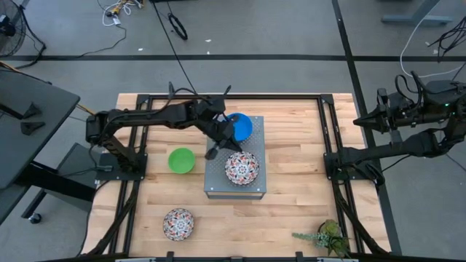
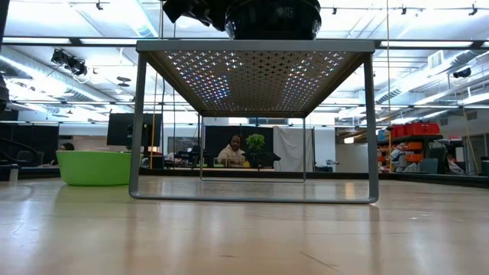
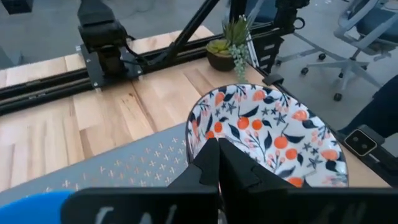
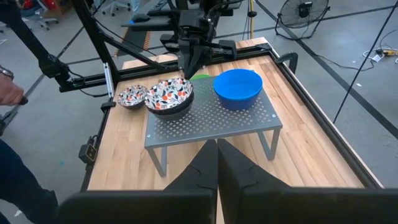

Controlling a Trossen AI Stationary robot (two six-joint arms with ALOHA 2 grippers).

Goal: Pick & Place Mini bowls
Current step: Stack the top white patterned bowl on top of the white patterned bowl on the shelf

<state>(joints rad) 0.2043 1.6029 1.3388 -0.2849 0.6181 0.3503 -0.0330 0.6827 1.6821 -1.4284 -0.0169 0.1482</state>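
A grey perforated box (image 1: 216, 183) stands mid-table. On its top rest a bright blue bowl (image 1: 240, 126) at the far end and a white floral bowl (image 1: 242, 167) at the near end; the floral bowl's underside looks dark (image 2: 271, 19). A green bowl (image 1: 181, 160) sits on the table left of the box, and a second floral bowl (image 1: 178, 223) lies near the front edge. My left gripper (image 1: 213, 151) is shut, slanting down over the box's left side, close by the floral bowl's rim (image 3: 198, 134). My right gripper (image 4: 216, 155) is shut and held high at the table's right edge. My left gripper's shut fingers (image 4: 188, 67) slant down beside the far rim of the floral bowl on the box. I cannot tell whether they touch that rim. The bowl sits upright on the box top.
A small potted plant (image 1: 324, 236) stands at the table's front right corner. Black rails (image 1: 333, 138) frame the tabletop. A person's hand (image 4: 7, 92) shows beyond the table's near side. Bare wood lies right of the box.
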